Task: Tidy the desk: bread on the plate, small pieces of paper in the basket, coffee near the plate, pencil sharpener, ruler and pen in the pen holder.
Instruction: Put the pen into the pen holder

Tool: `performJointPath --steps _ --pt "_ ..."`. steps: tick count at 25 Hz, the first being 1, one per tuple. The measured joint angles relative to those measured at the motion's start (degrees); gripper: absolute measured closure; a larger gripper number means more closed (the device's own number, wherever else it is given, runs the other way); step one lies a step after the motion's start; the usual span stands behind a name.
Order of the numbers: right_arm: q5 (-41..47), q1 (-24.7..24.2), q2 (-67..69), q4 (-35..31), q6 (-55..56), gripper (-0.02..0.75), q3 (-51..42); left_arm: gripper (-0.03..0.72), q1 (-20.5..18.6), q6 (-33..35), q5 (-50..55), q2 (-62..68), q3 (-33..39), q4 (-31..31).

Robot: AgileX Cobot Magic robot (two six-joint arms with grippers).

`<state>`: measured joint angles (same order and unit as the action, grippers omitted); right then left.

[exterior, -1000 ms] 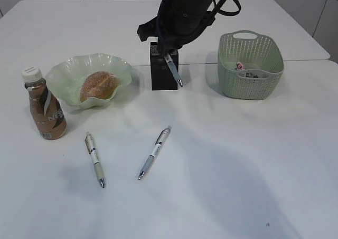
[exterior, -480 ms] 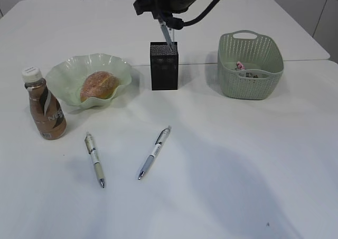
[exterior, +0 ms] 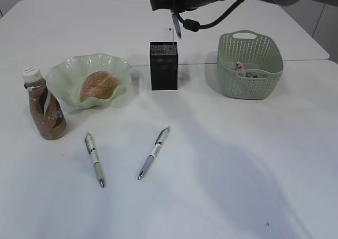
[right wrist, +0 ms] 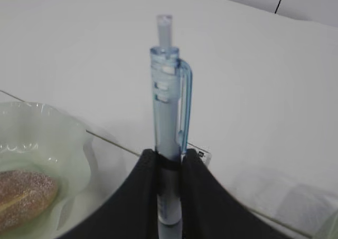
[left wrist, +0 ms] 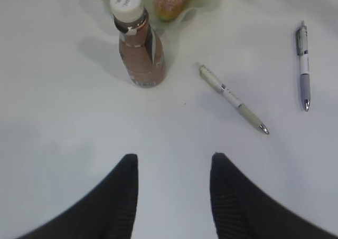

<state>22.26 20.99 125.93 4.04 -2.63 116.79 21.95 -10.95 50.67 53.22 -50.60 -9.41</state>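
My right gripper (right wrist: 169,157) is shut on a pale blue pen (right wrist: 168,107). In the exterior view the gripper (exterior: 174,17) holds that pen (exterior: 176,27) above the black mesh pen holder (exterior: 163,66). Two more pens lie on the table in front, one at the left (exterior: 95,159) and one in the middle (exterior: 154,151). The bread (exterior: 99,85) sits in the green wavy plate (exterior: 68,70). The coffee bottle (exterior: 44,104) stands left of the plate. My left gripper (left wrist: 173,162) is open and empty over bare table, near the bottle (left wrist: 137,41) and a pen (left wrist: 233,98).
A green basket (exterior: 250,65) with small bits of paper inside stands right of the pen holder. A seam between two tables runs behind the holder. The second loose pen (left wrist: 302,65) shows at the right of the left wrist view.
My right gripper has risen with the pen, from low in front of the pen holder to well above its top. The other things have not moved.
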Motion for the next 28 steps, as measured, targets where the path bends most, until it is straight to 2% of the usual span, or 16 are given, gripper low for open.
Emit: performJointPath --steps 1,3,9,13,19,28 --pt "0.0 0.0 0.0 0.0 0.0 0.619 0.0 0.377 0.0 0.0 -0.4 0.15 0.0 -0.03" --pt "-8.02 -0.09 0.0 0.13 0.0 0.619 -4.36 0.377 0.0 0.0 -1.3 1.03 0.0 -0.14" --pt "-22.26 -0.09 0.0 0.17 0.0 0.62 -10.95 0.377 0.0 0.0 -2.09 3.95 0.0 -0.39" --pt "-30.02 -0.09 0.38 0.17 0.0 0.62 -12.29 0.377 0.0 0.0 -2.18 5.22 0.0 -0.99" --pt "-33.91 -0.23 3.35 0.17 0.0 0.62 -12.38 0.378 0.0 0.0 -4.07 5.59 0.0 -1.26" --pt "-35.11 -0.23 5.71 0.17 0.0 0.62 -12.51 0.378 0.0 0.0 -5.14 5.59 0.0 -1.35"
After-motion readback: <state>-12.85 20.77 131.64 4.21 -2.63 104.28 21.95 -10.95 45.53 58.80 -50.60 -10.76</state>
